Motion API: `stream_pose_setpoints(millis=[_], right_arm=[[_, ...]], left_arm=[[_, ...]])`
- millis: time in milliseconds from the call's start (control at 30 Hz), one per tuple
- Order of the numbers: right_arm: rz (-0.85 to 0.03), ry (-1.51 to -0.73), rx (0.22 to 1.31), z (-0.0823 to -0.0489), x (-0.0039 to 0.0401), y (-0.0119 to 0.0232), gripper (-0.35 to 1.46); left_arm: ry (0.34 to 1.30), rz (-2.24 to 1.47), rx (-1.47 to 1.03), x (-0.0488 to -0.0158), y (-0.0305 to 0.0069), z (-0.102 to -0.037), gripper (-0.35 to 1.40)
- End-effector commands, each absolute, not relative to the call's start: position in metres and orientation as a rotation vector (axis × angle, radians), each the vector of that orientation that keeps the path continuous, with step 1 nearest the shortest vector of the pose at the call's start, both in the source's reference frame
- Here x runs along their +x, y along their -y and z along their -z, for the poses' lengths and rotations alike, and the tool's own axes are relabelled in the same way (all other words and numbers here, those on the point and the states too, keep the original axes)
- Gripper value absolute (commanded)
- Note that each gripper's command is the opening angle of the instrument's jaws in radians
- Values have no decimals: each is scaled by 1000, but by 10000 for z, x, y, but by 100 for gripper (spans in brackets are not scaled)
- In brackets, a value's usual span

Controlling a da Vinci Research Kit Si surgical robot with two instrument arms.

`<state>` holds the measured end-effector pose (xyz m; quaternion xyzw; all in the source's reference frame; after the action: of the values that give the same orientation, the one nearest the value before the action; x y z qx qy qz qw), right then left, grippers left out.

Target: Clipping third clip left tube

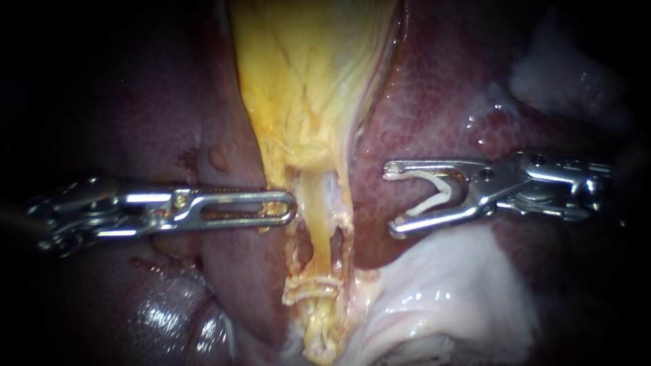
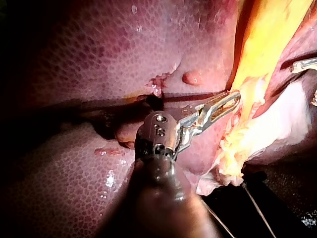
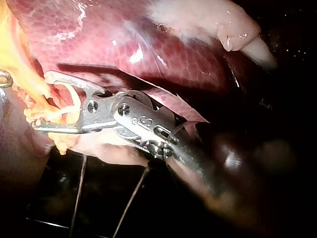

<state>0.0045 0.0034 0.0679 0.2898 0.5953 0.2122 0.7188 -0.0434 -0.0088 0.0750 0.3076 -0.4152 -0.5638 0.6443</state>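
The yellow gallbladder (image 1: 308, 74) narrows downward into two pale tubes. The left tube (image 1: 315, 217) carries two white clips (image 1: 313, 288) low down. My left instrument (image 1: 274, 207) comes in level from the left. Its jaws lie together on the gallbladder's edge just above the tubes, as the left wrist view (image 2: 225, 103) also shows. My right instrument (image 1: 393, 200) is to the right of the tubes, apart from them. Its jaws stand wide, with a white clip (image 1: 434, 193) seated between them and touching both. The same clip (image 3: 74, 106) shows in the right wrist view.
Dark red liver (image 1: 441, 88) lies on both sides of the gallbladder. Pale glistening tissue (image 1: 441, 298) sits under the right instrument, and a whitish patch (image 1: 563, 74) above it. Thin threads (image 3: 79, 188) cross the dark bench under the tissue.
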Motion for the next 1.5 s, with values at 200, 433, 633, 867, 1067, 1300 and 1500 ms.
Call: stream_pose_setpoints(millis=[200,433,633,867,1067,1300,1500], right_arm=[[-471,-1316,638,-679,46,-32,60],[-441,-1329,640,-693,62,-11,60],[-427,-1315,682,-724,98,22,60],[-420,-1284,725,-766,134,55,60],[-432,-1264,736,-796,150,62,60],[-450,-1277,769,-798,172,61,60],[-470,-1337,838,-781,185,59,60]], left_arm=[[940,1297,702,-406,67,-723,-35],[968,1350,678,-358,41,-688,-35],[975,1357,670,-348,38,-681,-35],[975,1357,670,-348,39,-680,-35],[975,1359,668,-349,40,-678,-35],[975,1359,667,-350,41,-678,-35],[975,1360,666,-350,42,-678,-35]])
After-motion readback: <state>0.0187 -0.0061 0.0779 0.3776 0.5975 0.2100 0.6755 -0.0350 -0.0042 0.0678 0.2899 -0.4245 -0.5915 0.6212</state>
